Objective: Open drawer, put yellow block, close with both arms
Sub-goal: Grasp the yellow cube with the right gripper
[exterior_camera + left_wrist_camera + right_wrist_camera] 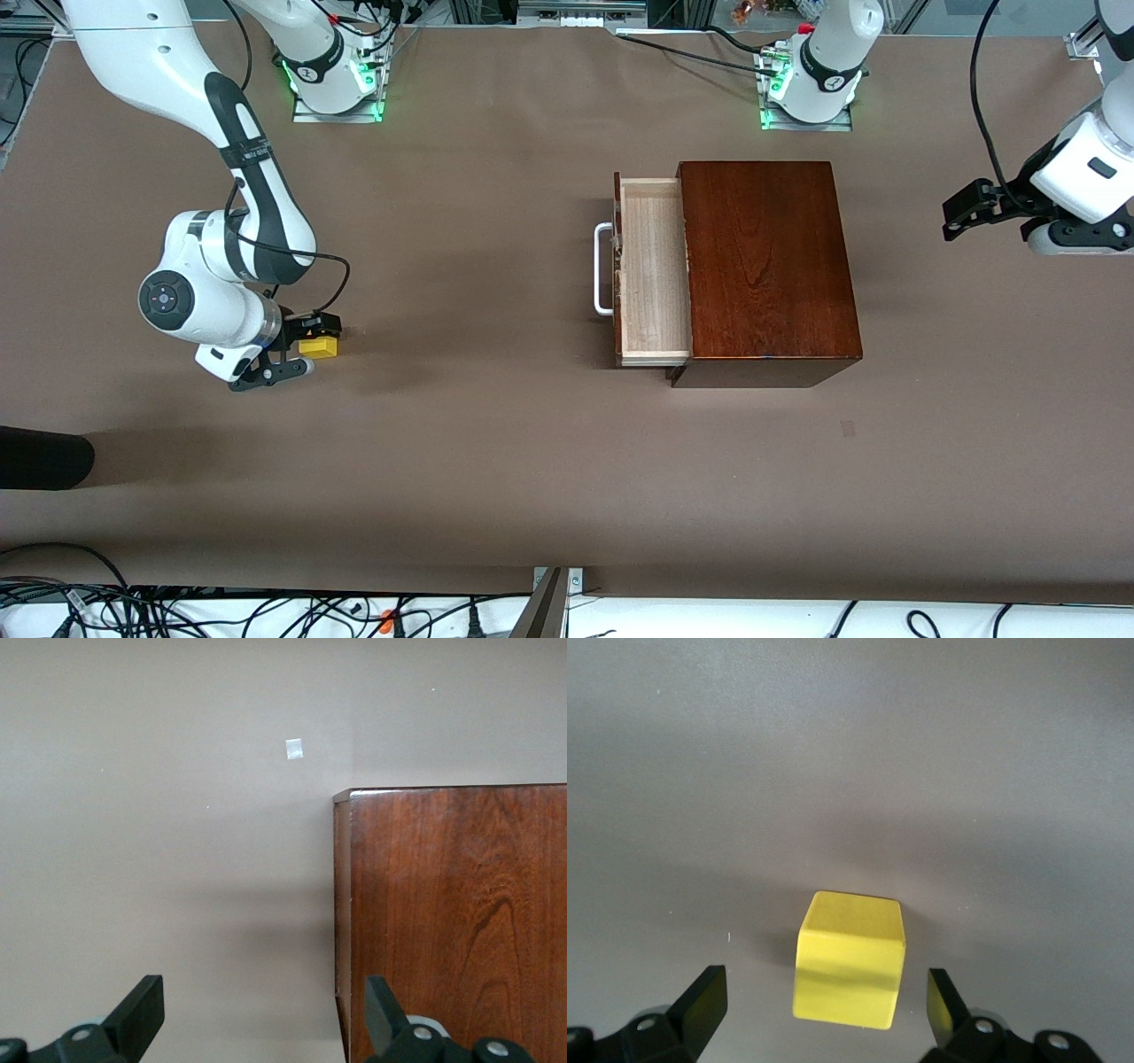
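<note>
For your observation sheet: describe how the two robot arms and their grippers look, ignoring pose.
Both arms are glossy white with dark grey joint bands. The right arm carries a round dark end cap and a black cable; the left arm trails one too. Both bases glow green. Right gripper and left gripper are black, two-fingered.

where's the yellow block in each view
Front view: the yellow block sits on the table toward the right arm's end, at the open right gripper.
Left wrist view: not in it.
Right wrist view: low centre, between the gripper's fingers.
Shared landmark: the right gripper.
</note>
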`<state>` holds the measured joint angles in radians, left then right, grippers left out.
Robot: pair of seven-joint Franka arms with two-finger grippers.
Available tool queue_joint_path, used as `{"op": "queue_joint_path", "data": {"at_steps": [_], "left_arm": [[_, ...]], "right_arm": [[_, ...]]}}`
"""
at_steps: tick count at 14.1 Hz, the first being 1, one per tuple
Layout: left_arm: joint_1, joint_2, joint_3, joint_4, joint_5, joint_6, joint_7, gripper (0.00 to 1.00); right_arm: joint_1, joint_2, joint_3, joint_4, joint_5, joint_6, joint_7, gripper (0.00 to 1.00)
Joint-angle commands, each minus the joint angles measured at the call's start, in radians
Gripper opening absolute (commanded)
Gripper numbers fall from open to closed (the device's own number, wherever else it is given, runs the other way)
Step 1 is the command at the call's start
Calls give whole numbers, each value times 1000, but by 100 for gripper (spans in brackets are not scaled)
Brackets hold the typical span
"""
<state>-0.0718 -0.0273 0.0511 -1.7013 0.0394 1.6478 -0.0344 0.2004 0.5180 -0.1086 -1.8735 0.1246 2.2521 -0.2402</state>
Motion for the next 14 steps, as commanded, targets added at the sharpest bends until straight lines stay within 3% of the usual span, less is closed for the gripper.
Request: {"op": "queue_joint_path", "data": {"at_steps": [1,4,6,14], "left_arm": [[6,-42,0,-4,-13,-26,18,100],[-2,-43,-8,3,-18,-20,16,100],[-2,-30,-8,3,-21,-20,16,100],[15,-29,-7,40,-16,-49,27,100]], "right_arm": [[1,10,1,-16,20,23,-2,99],[1,16,1,-41,20,66,-5,96],[2,22,1,-47,18,75,-13,87],[2,27,1,-35,14,61,-37,16]]}}
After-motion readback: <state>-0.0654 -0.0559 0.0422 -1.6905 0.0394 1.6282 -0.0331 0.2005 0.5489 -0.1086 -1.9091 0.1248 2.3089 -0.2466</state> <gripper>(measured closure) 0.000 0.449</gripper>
